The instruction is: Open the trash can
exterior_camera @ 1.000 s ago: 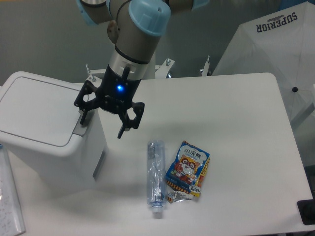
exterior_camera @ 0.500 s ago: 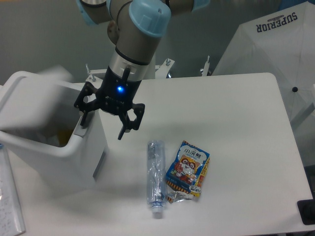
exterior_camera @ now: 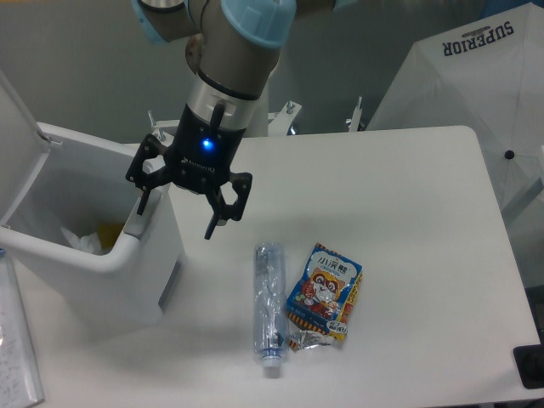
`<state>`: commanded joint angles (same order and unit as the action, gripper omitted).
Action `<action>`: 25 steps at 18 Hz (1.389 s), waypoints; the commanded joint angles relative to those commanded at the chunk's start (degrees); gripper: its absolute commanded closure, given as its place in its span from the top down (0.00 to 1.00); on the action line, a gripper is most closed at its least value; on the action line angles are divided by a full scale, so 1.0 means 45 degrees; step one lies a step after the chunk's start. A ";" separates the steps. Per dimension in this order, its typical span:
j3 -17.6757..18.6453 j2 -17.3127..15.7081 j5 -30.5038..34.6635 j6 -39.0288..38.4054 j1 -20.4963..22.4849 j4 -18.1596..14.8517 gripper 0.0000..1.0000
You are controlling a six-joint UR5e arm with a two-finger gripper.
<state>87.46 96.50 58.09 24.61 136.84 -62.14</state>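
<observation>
Trash can [exterior_camera: 102, 255] at table's left edge, lid [exterior_camera: 17, 127] already tipped up at its far-left side; paper scraps visible inside. Gripper [exterior_camera: 181, 204] at the bin's right rim, jaws apart, empty. Bottle [exterior_camera: 269, 308] lies right of the bin, near front edge.

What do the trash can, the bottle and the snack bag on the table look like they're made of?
Trash can: likely molded plastic, a smooth white shell with rounded corners and a soft sheen.
Bottle: thin clear plastic; it is see-through and looks crumpled, lying on its side.
Snack bag: printed glossy film, probably foil-lined, judging by the silvery crinkled end.
</observation>
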 joint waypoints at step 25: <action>0.0331 0.2186 0.6930 0.9489 0.4179 0.0234 1.00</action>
<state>88.95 106.34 89.28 67.31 155.65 -61.08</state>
